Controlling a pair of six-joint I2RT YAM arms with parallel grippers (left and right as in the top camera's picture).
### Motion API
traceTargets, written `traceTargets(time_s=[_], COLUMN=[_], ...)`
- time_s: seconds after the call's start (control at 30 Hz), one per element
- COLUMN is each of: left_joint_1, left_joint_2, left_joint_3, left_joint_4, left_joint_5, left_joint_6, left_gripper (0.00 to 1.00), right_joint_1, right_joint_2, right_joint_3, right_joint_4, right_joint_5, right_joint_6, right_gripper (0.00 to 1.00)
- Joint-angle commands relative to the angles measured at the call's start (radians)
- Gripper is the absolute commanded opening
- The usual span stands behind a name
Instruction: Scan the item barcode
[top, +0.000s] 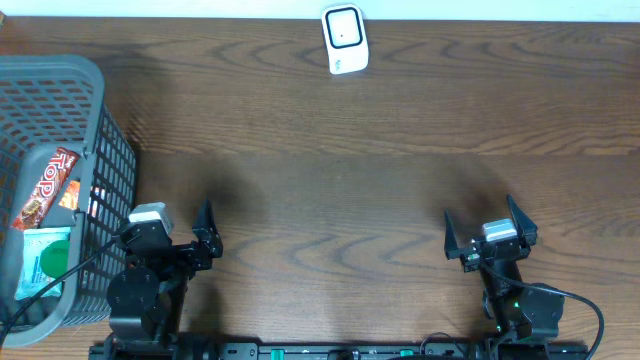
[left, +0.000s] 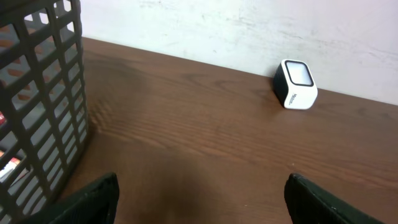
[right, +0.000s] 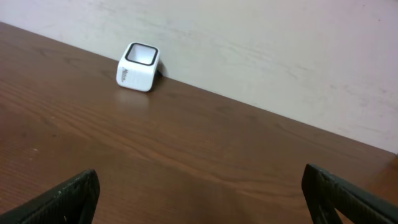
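Snack bar in red-brown glossy wrapper (top: 48, 187) lies inside grey plastic mesh basket (top: 112, 150); likely light, crinkly and slippery, so pinch across its width. Left fingers (left: 93, 202) and right fingers (right: 62, 199) gape wide, empty.

dark wood-grain table (top: 400, 130); plain off-white wall (right: 280, 56) behind its far edge; even light.

black arms (top: 140, 295), grey wrist blocks (top: 497, 230)
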Motion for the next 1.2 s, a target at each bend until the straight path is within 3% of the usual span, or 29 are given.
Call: traceTargets(time_s=[0.0, 0.17, 0.4, 0.73, 0.93, 1.07, 1.17], left_joint_1=[0.005, 0.005, 0.005, 0.005, 0.005, 0.005, 0.005], left_joint_2=[0.003, 0.035, 0.169, 0.509, 0.569, 0.537, 0.523], left_joint_3=[0.023, 0.023, 0.093, 0.478, 0.666, 0.697, 0.698], left_joint_4=[-0.003, -0.004, 0.006, -0.197, -0.269, -0.272, -0.293], left_joint_5=[0.014, 0.039, 0.207, 0.335, 0.416, 0.558, 0.555], left_joint_6=[0.010, 0.005, -0.001, -0.043, 0.113, 0.122, 0.142], left_gripper=[0.85, 0.85, 0.85, 0.86, 0.85, 0.85, 0.86], right_joint_1=[0.002, 0.002, 0.002, 0.002, 0.002, 0.002, 0.002], right_joint_2=[-0.002, -0.002, -0.002, -0.002, -0.002, -0.002, -0.002], right_joint_3=[0.000, 0.000, 0.000, 0.000, 0.000, 0.000, 0.000], right_joint_4=[-0.005, -0.005, -0.005, -0.005, -0.005, -0.005, -0.005], right_joint_5=[0.006, 0.005, 0.005, 0.005, 0.005, 0.005, 0.005], right_joint_6=[0.007, 0.007, 0.007, 0.007, 0.007, 0.007, 0.007], right_gripper=[0.99, 0.99, 0.99, 0.99, 0.99, 0.99, 0.99])
